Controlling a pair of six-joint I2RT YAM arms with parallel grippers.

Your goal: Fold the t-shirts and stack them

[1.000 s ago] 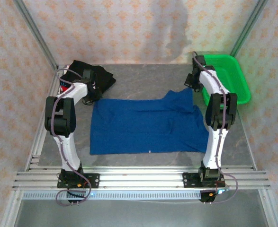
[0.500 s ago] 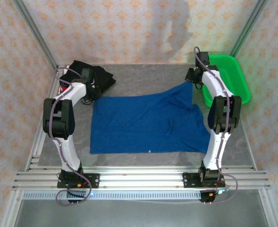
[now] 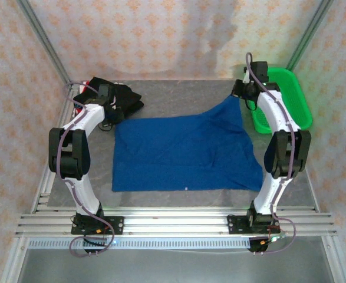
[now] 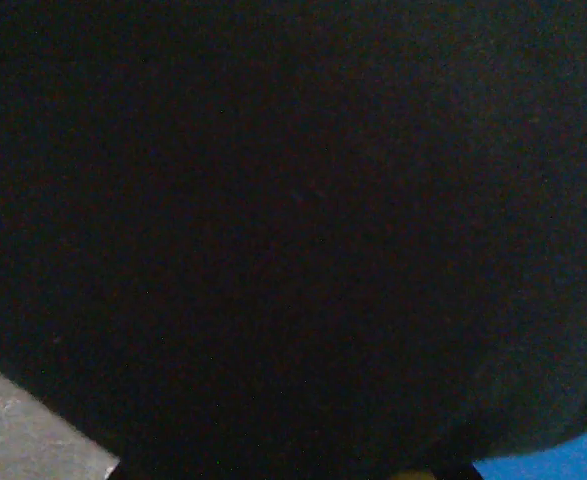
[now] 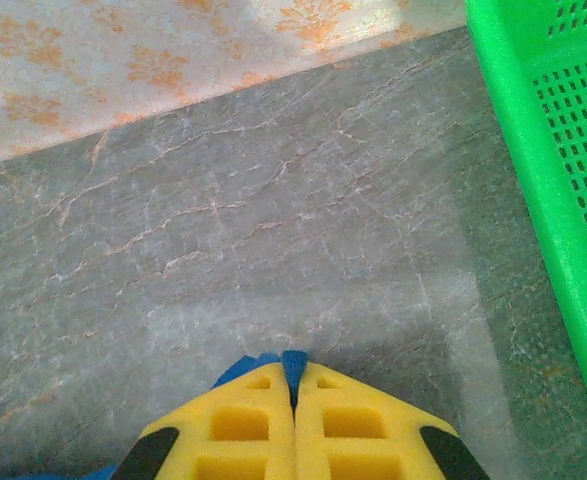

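My right fingers [image 5: 243, 410] pinch the blue tee's [image 3: 184, 153] upper-right corner, and the rest lies down-left across the tabletop [image 3: 178, 97]. Upper left, my left fingers [image 3: 109, 109] sit clenched at the black tee [image 3: 125, 97], can't tell on what.

— Left gripper [image 3: 112, 112]?
— Reaching into upper left, elbow bent, clamped tight.
— Right gripper [image 3: 239, 93]?
— Stretched to upper right, yellow fingers [image 5: 243, 425] pressed together, pinching blue t-shirt [image 3: 184, 153] corner.
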